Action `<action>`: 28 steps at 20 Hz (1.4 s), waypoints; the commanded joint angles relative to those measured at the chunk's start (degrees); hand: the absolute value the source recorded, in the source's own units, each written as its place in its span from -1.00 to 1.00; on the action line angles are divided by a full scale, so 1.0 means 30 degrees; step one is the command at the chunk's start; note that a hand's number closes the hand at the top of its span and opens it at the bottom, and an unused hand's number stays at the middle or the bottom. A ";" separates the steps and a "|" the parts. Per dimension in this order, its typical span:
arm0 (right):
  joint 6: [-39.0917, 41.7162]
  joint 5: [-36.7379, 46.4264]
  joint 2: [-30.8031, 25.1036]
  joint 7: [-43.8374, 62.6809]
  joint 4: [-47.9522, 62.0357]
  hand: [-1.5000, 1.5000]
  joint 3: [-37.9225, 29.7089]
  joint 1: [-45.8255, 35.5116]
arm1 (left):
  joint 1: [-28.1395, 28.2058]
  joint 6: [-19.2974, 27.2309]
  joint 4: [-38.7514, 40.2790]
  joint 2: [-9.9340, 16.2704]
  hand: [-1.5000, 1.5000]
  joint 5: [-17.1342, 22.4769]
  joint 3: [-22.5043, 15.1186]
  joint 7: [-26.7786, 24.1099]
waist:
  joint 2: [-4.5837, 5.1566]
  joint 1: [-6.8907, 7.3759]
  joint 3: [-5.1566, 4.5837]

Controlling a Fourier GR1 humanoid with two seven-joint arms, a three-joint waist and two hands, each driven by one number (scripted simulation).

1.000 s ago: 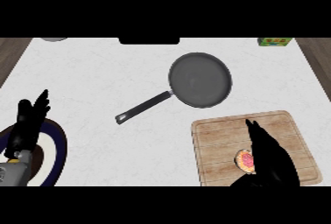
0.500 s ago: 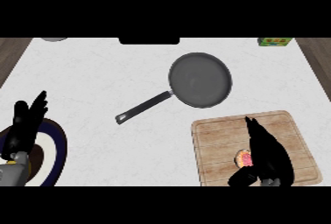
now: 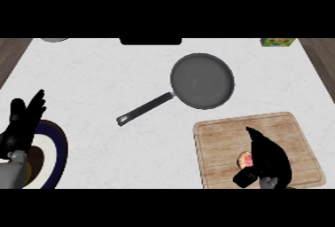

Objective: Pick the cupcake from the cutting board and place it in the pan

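Observation:
A cupcake (image 3: 245, 159) with pink and orange topping sits on the wooden cutting board (image 3: 222, 133) at the lower right, mostly hidden by my right hand (image 3: 268, 156). The hand lies over it from the right, fingers stretched toward the board's far side and thumb (image 3: 246, 178) just below the cupcake; it stands open. The dark pan (image 3: 202, 80) rests beyond the board near the counter's middle, its handle (image 3: 145, 109) pointing down-left. My left hand (image 3: 23, 122) rests open at the left edge, fingers up.
A dark blue-rimmed plate (image 3: 53, 153) lies at the lower left beneath my left forearm. A small green box (image 3: 278, 42) stands at the far right edge, and a grey round object (image 3: 53, 39) peeks in at the far left.
My right hand has slid down and closer over the cupcake, covering more of it, with the thumb coming in below it. The left hand has barely shifted.

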 commanded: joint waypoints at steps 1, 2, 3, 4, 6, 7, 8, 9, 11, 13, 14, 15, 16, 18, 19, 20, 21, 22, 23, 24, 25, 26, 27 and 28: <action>0.1247 0.0343 -0.0432 -0.0604 0.0530 1.00 -0.0479 -0.0828 | 0.0310 0.0029 -0.0654 -0.0544 0.00 -0.0497 -0.0070 0.0271 | -0.0008 0.0030 0.0006; -0.0134 0.1771 -0.0436 -0.0900 0.0979 1.00 0.0623 0.0036 | 0.0041 -0.0639 -0.0445 0.0409 0.00 0.0054 0.0688 0.0368 | -0.0010 0.0027 0.0007; 0.1090 0.2012 -0.0703 0.0128 -0.0620 1.00 0.0925 -0.0151 | 0.0814 -0.0115 -0.0361 -0.0465 0.00 -0.0559 -0.0064 -0.0323 | -0.0023 0.0007 0.0000; 0.1062 0.2203 -0.0665 -0.0129 0.0140 1.00 0.0548 -0.0561 | 0.0119 -0.0153 -0.0510 -0.0424 0.00 -0.0488 0.0140 0.0210 | -0.0012 0.0008 0.0003; -0.0297 0.2794 -0.0357 -0.1544 0.2156 1.00 0.0060 -0.1040 | 0.0369 -0.0577 -0.1350 -0.0080 0.00 -0.0634 0.0293 0.0767 | -0.0006 0.0059 0.0009; 0.0399 0.2803 -0.1190 -0.1057 -0.0824 1.00 0.0341 0.1133 | 0.0264 -0.0442 0.0473 -0.0399 0.00 -0.0686 0.0703 -0.0736 | -0.0014 -0.0076 0.0001; 0.2660 0.1839 -0.0801 0.0192 -0.1351 1.00 -0.0672 -0.1061 | 0.0993 -0.0234 -0.1999 -0.0353 0.00 -0.0850 0.0298 0.1084 | -0.0031 0.0041 0.0004; 0.0114 0.3657 0.0184 -0.0807 0.0523 1.00 0.0756 0.0008 | 0.0676 -0.0693 -0.1561 -0.0385 0.00 -0.0780 0.0636 0.0640 | -0.0014 0.0019 0.0006; 0.1836 0.2278 -0.0632 -0.0611 -0.0903 1.00 -0.1265 -0.0653 | -0.0353 0.0218 -0.0507 -0.1135 0.00 -0.1559 0.0139 0.0756 | -0.0008 -0.0054 0.0003; -0.0433 0.3502 -0.0898 -0.1129 -0.2055 1.00 0.0022 0.3179 | 0.0842 0.0027 -0.2294 -0.0978 0.00 -0.1412 0.0204 0.1277 | -0.0053 -0.0082 0.0010; -0.0477 0.3385 -0.0712 -0.1426 -0.0749 1.00 -0.0737 0.2245 | 0.0161 -0.0588 0.1044 -0.1063 0.00 -0.1098 0.0859 -0.1559 | 0.0001 -0.0103 0.0000; -0.1185 0.4007 -0.0134 -0.1387 0.0117 1.00 -0.0362 0.2384 | 0.0564 -0.0973 -0.0582 -0.0718 0.00 -0.0899 0.0944 0.0076 | -0.0012 -0.0025 0.0007; -0.1178 0.3703 -0.1367 -0.1686 -0.2701 1.00 -0.0330 0.4953 | 0.0515 -0.0212 -0.1299 -0.0929 0.00 -0.1166 0.0807 0.0539 | -0.0052 -0.0163 0.0008; -0.2300 0.4165 -0.0385 -0.1496 -0.1985 1.00 -0.0546 0.4560 | 0.0892 -0.0556 -0.0634 -0.1014 0.00 -0.1267 0.0888 -0.0066 | -0.0023 -0.0081 0.0005; -0.2428 0.3698 -0.0867 -0.2282 -0.2081 1.00 -0.1264 0.4804 | -0.0039 -0.0518 0.0308 -0.0899 0.00 -0.1403 0.1133 -0.0424 | -0.0011 -0.0123 0.0004; -0.1900 0.3506 -0.1186 -0.1937 -0.3677 1.00 -0.1536 0.5187 | 0.0693 -0.0769 -0.1766 -0.0575 0.00 -0.1213 0.1068 0.0946 | -0.0042 -0.0083 0.0008; -0.2284 0.4032 -0.1153 -0.1801 -0.4449 1.00 -0.1266 0.5660 | 0.0400 -0.0338 -0.0342 -0.1150 0.00 -0.1457 0.1060 -0.0481 | -0.0029 -0.0151 0.0001; -0.3479 0.4686 -0.0828 -0.2393 -0.3726 1.00 -0.0892 0.5609 | 0.0332 -0.0863 -0.0277 -0.1114 0.00 -0.1053 0.1155 -0.0093 | -0.0024 -0.0118 0.0004; -0.4384 0.5390 -0.1252 -0.2718 -0.4580 1.00 -0.0861 0.5519 | 0.0456 -0.1499 0.0209 -0.0193 0.00 -0.0683 0.1724 -0.0753 | -0.0046 -0.0199 -0.0001; -0.4715 0.5745 -0.2172 -0.3470 -0.5126 1.00 -0.1337 0.4997 | 0.1113 -0.0455 -0.1792 -0.1127 0.00 -0.1331 0.0776 0.0787 | -0.0140 -0.0083 0.0023; -0.5381 0.6882 -0.1905 -0.3272 -0.4805 1.00 -0.1030 0.4135 | 0.0295 -0.0637 -0.0183 -0.1015 0.00 -0.1321 0.0999 -0.0107 | -0.0048 -0.0197 0.0000; -0.5840 0.8105 -0.1916 -0.2932 -0.5714 1.00 -0.0491 0.4060 | 0.0673 -0.0510 -0.0466 -0.1185 0.00 -0.1513 0.0777 -0.0255 | -0.0101 -0.0197 -0.0008; -0.6435 0.8497 -0.1553 -0.2798 -0.6908 1.00 -0.0170 0.3950 | 0.0655 -0.0502 -0.0448 -0.1186 0.00 -0.1417 0.0873 -0.0080 | -0.0147 -0.0269 -0.0012; -0.6681 0.7830 -0.1953 -0.3586 -0.6874 1.00 -0.1053 0.3284 | 0.0875 -0.0428 -0.0671 -0.1368 0.00 -0.1462 0.0775 -0.0302 | -0.0100 -0.0111 0.0003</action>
